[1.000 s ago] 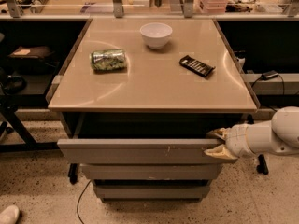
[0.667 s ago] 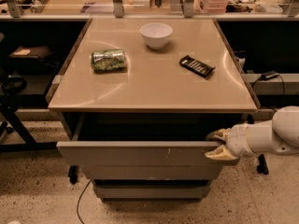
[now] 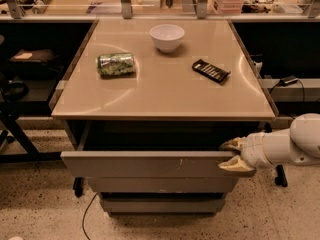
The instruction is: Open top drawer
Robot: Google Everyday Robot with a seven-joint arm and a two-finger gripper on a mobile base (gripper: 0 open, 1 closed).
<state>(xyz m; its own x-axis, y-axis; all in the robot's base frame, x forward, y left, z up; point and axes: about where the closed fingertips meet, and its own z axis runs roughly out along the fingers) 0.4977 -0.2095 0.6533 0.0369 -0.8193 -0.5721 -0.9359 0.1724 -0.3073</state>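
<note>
gripper [image 3: 234, 155]: at the right end of the top drawer [image 3: 150, 164], arm [image 3: 295, 141] reaching in from the right; position barely different from a second ago.
grip: fingers [image 3: 231, 144] straddling the front panel, one over the top lip, one on the outer face; opening, letting go of the panel.
drawer location: directly under the table top [image 3: 165, 96], uppermost of three grey fronts, pale scuffs right of centre.
change: front panel a shade further out and lower in view than a second ago, dark gap behind it slightly deeper. Slow creep, no big travel.
drawer state: partly open; inside dark, contents not readable.
lower drawers [image 3: 160, 185]: shut, untouched.
on top: bowl [image 3: 167, 36], crushed can [image 3: 115, 64], dark flat packet [image 3: 211, 71]; no movement there.
task read: working pull, probably late stage; judged remainder just the release, already under way.
risk: off-centre pull at the right corner, possible skew and jam on the slides.
</note>
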